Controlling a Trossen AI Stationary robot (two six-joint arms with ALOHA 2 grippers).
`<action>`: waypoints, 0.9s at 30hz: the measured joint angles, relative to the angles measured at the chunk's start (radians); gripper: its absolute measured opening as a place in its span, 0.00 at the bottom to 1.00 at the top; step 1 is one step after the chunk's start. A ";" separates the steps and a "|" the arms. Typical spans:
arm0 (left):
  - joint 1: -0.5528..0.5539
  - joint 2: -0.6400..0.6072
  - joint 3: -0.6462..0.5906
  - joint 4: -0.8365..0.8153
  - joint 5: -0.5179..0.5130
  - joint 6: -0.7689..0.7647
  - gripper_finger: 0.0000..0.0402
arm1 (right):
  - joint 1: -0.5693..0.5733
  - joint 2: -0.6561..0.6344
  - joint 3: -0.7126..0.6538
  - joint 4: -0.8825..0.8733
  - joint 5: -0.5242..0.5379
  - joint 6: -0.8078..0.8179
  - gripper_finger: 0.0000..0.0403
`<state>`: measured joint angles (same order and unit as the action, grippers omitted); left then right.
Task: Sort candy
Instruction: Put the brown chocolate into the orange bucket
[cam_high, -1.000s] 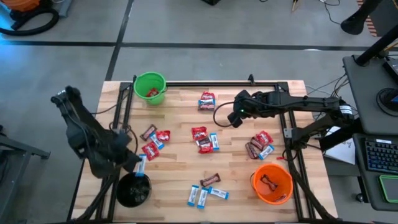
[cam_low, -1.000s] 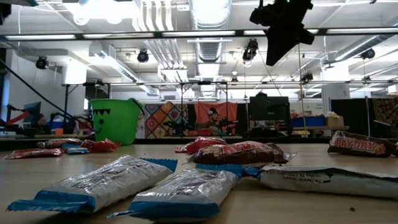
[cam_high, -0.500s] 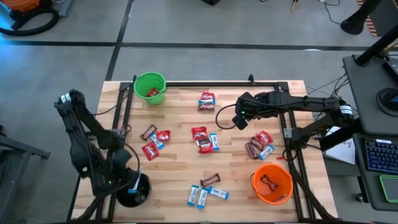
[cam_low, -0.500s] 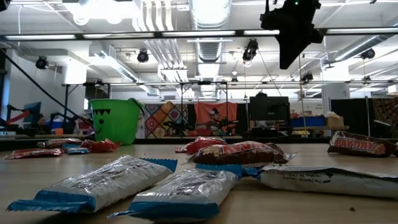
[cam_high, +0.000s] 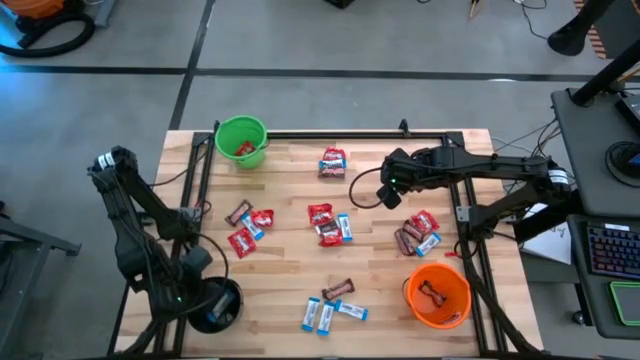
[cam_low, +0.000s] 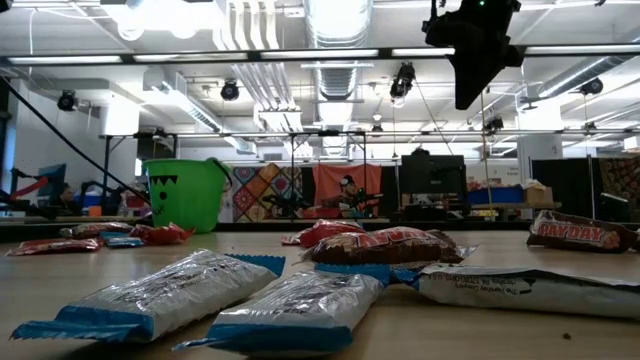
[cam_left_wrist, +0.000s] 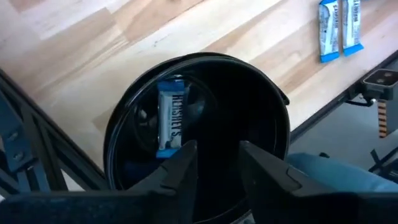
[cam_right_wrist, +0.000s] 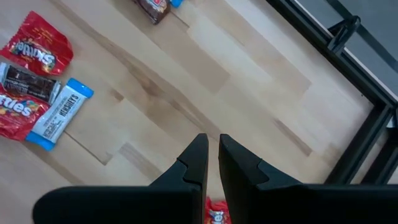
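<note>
My left gripper (cam_left_wrist: 214, 155) is open above the black bucket (cam_left_wrist: 280, 112) at the table's near left corner (cam_high: 215, 305). A blue-and-white packet (cam_left_wrist: 170, 118) sits inside the bucket, apart from the fingers. My right gripper (cam_right_wrist: 211, 146) is shut and holds nothing, hovering high above bare wood at the far right (cam_high: 385, 190). Loose candy lies flat on the table: red packets (cam_high: 320, 212), blue-and-white packets (cam_high: 320, 315) and brown bars (cam_high: 338, 289).
The green bucket (cam_high: 241, 140) at the far left holds a red packet. The orange bucket (cam_high: 437, 295) at the near right holds a brown bar. A cluster of candy (cam_high: 418, 232) lies near the right rail. A black frame (cam_high: 330, 134) runs along the table's far edge and sides.
My left gripper carried a blue-and-white packet toward the near edge and came over the black bucket; the packet now sits inside the bucket, free of the fingers. My right gripper drifted a little toward the table's right.
</note>
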<state>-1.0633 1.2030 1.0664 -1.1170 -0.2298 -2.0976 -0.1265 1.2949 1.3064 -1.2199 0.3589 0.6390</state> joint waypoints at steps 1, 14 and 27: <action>0.005 0.000 0.000 -0.002 -0.021 0.009 0.26 | 0.000 0.000 0.000 0.006 0.000 0.000 0.07; 0.265 -0.125 0.000 -0.134 -0.407 0.375 0.26 | -0.077 0.002 -0.007 0.243 -0.130 -0.127 0.08; 0.760 -0.142 0.000 -0.039 -0.416 1.089 0.26 | -0.182 0.156 -0.007 0.450 -0.184 -0.292 0.34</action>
<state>-0.3038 1.0606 1.0660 -1.1562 -0.6453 -1.0089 -0.3088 1.4510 1.2991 -0.7703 0.1753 0.3466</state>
